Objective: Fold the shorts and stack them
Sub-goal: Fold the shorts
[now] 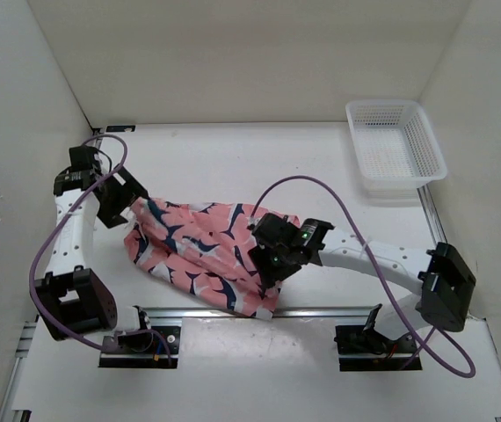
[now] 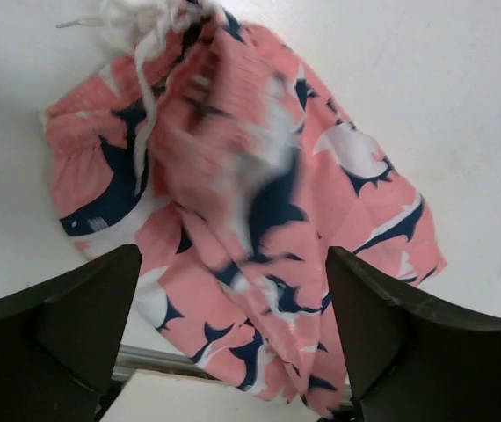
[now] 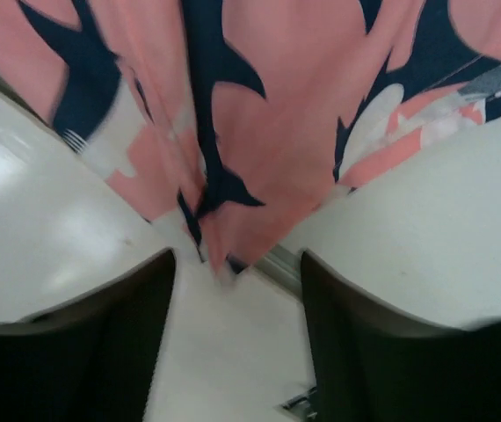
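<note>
- White table (image 1: 321, 176): the shorts (image 1: 198, 251) lie crumpled at its centre-left, not yet folded. Their long axis runs from 10 o'clock to 4 o'clock in the top view.
- White mesh basket (image 1: 382, 107): well apart at 2 o'clock.
- Right gripper (image 3: 237, 255): over the shorts' 3 o'clock edge, fingers spread and holding nothing. A hem corner lies between them.
- Left gripper (image 2: 233, 251): at the 10 o'clock end, fingers wide and empty above the fabric. Each arm looks placed to take its own end.
- White drawstring (image 2: 136, 18): bunched at the waistband.
</note>
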